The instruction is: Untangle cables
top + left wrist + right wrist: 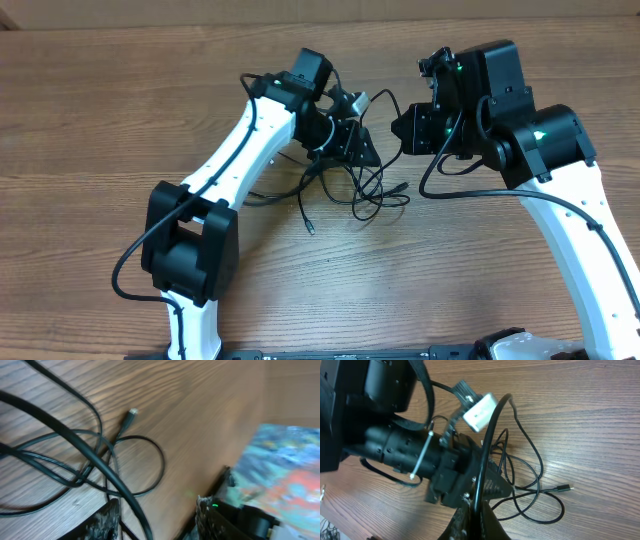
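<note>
Black cables (365,190) sit in a loose tangle on the wood surface (120,90), mid-table, just below the gap between my two hands.

My left hand (157,506) is half open, fingers (107,520) apart, nothing pinched. A thick cable (75,441) runs diagonally through the gap, closer to the left finger; can't tell if it touches. Thinner strands loop across and under it, flat on the wood. A small connector (131,413) on a thin strand's end lies free beyond the loops.

My right hand (474,510) is closed down on a thin lead (485,455), fingertips pressed together around it. The lead rises from the tips and curves over near a white plug block (480,412). That block sits just beside my left arm's wrist housing (395,445). Can't tell whether this lead is the same one passing through my left hand.

From the right wrist view, a second connector (565,489) lies on the wood to the right of the tangle. From overhead, another loose end (312,228) points toward the near edge, clear of the knot. The two hands face each other over the top of the tangle, near but apart.
</note>
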